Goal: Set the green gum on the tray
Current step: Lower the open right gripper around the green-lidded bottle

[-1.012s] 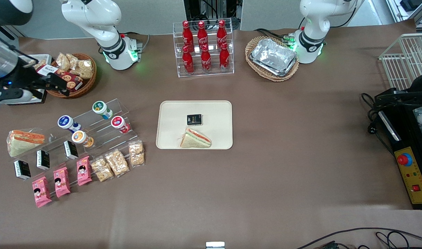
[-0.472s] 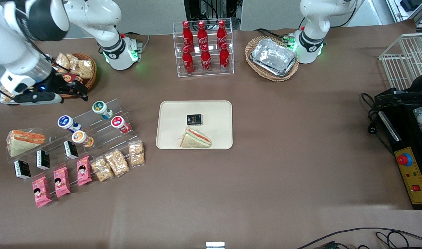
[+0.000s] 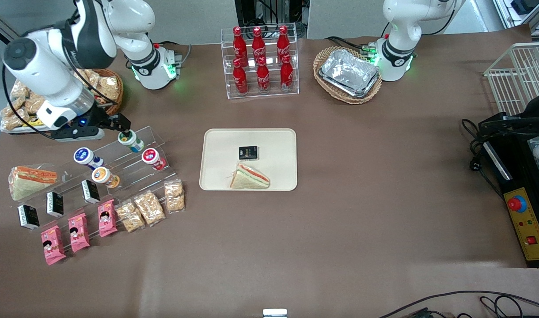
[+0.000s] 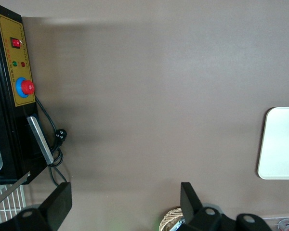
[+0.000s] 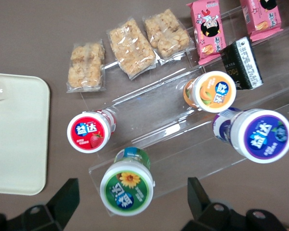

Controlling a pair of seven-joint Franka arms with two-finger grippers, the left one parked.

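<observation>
I'm holding the gripper spread wide above the green gum on its acrylic rack, and should centre before descending, avoiding the red-lidded bottle.

Green gum, white lid ringed green, on a clear rack toward the working arm's end; cream tray mid-bench
</observation>
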